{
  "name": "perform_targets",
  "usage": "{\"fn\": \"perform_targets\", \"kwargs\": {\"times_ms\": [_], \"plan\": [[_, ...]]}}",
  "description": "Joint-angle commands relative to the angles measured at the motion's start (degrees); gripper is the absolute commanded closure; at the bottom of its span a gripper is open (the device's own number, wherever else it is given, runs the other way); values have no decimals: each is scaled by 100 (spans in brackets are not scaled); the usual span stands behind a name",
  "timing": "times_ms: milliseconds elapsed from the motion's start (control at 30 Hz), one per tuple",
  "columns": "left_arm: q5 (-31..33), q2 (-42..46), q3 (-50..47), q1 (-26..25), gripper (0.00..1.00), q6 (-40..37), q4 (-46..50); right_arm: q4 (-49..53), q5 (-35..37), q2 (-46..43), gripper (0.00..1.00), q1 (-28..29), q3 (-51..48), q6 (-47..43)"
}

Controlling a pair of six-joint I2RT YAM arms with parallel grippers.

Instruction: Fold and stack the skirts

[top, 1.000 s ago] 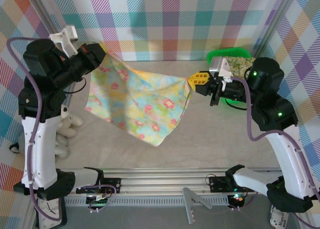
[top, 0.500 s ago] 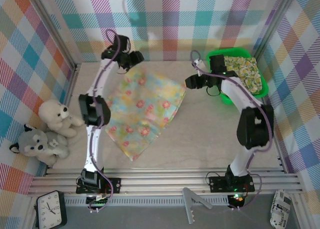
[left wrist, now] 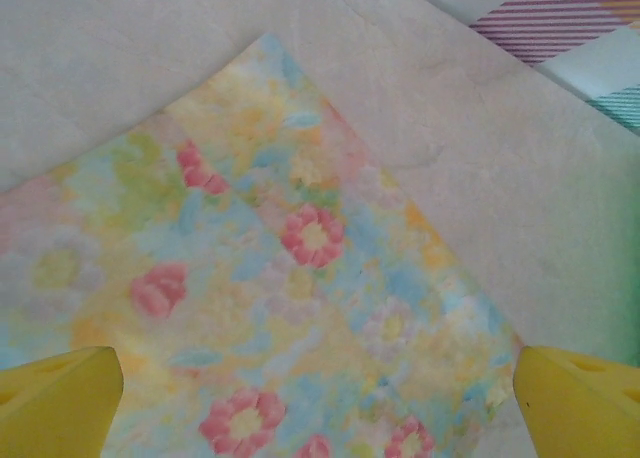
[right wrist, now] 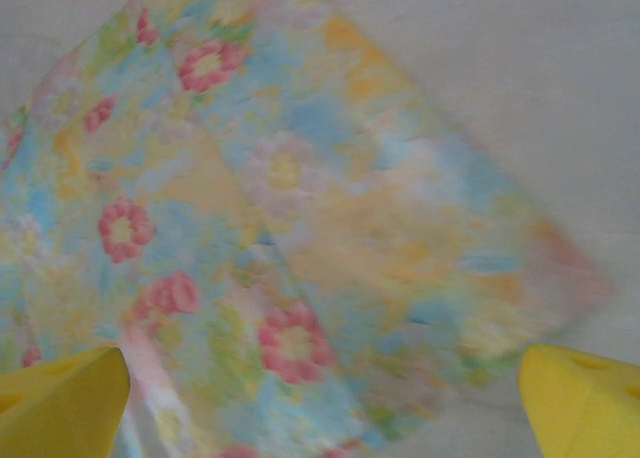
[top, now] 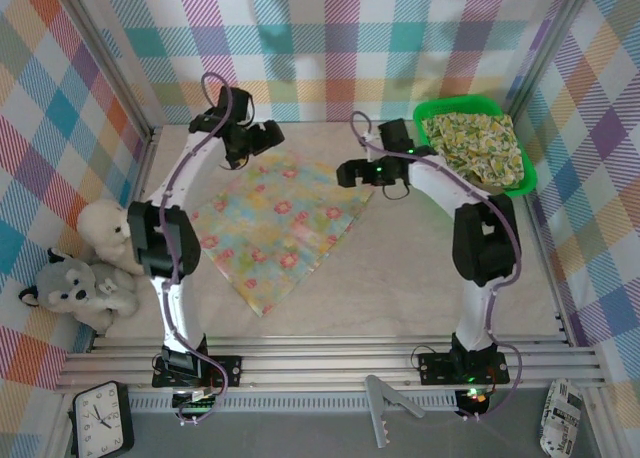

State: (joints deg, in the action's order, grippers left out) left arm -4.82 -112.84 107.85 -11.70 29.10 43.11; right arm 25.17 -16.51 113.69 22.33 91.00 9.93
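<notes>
A pale floral skirt (top: pixel 280 223) with pink flowers lies spread flat on the table. My left gripper (top: pixel 265 136) hovers over its far left corner, and my right gripper (top: pixel 348 173) over its far right corner. In the left wrist view the skirt (left wrist: pixel 300 278) lies below the open left gripper (left wrist: pixel 320 398), whose yellow fingertips (left wrist: pixel 60 398) stand wide apart with nothing held. The right wrist view shows the skirt (right wrist: pixel 280 228) under the right gripper (right wrist: pixel 320 403), likewise open and empty. A yellow-green floral skirt (top: pixel 475 143) rests in the green tray (top: pixel 447 105).
A white plush toy (top: pixel 105 233) and a grey one (top: pixel 75 288) sit at the left wall. A clock (top: pixel 100 418) lies beyond the front rail (top: pixel 330 353). Plaid walls close in the back and both sides.
Both grippers held the floral skirt stretched in the air between them. They carried it down, opened and let go, and it now lies flat on the table.
</notes>
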Motion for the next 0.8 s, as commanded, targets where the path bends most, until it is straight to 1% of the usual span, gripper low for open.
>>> {"fn": "perform_targets", "kwargs": {"times_ms": [0,67,133,233,300,433,533,667,767], "plan": [[218,412,-1247,275,0,154,-470,-239,-502,383,1,386,180,1031],[128,654,-1856,498,0,248,-628,-394,-574,528,1,597,154,1577],[-129,806,-2380,751,0,292,-767,-676,-487,591,1,793,-38,2197],[-397,951,-3011,936,0,250,-929,-1284,-554,600,1,960,-489,2953],[-457,971,-3283,951,0,213,-919,-1583,-594,632,1,982,-736,3242],[-713,1038,-3897,942,0,401,-1144,-1358,-304,772,1,934,-830,3327],[-854,1110,-4290,887,0,618,-1286,-1182,-282,881,1,787,-808,3292],[-894,1272,-4615,665,0,790,-1256,-1102,-247,999,1,499,-707,3233],[-1004,1501,-4885,444,0,1048,-1403,-915,-282,1273,1,247,-299,2998]]}}
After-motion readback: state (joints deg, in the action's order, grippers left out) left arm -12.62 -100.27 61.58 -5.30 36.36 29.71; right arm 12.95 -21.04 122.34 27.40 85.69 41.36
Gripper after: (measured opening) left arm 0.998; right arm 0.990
